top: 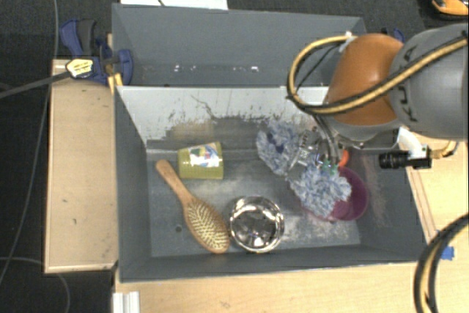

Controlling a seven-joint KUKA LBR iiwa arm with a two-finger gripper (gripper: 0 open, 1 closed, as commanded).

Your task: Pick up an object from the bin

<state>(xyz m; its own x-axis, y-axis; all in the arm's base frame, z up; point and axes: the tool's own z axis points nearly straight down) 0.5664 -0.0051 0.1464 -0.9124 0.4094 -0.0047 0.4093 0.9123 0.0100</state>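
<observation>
Dark carpeted floor all round; grey metal bin (132, 179) in the middle, sloped walls, flat floor scuffed along the back edge; arm (432, 84) comes in from the right, orange cover (366, 77) on the wrist, yellow-black cable (294, 77) looped off its left side; claw (316, 152) is down in the right half of the bin, right at a fuzzy blue-lilac cloth (322, 187); cloth runs diagonally from the back-centre of the bin floor down to the right, its lower end draped over a purple cup (355, 205) lying by the right wall; claw sits at about mid-length of the cloth, touching or buried in the pile; released or clenched: cannot tell, fuzz and wrist hide it; rest of the contents well apart to the left: shiny metal bowl (256, 223) front-centre; wooden hairbrush (194, 210) just beside it, bristles up, handle pointing back-left; yellow-green box (200, 161) near the handle end, towards the back.
</observation>
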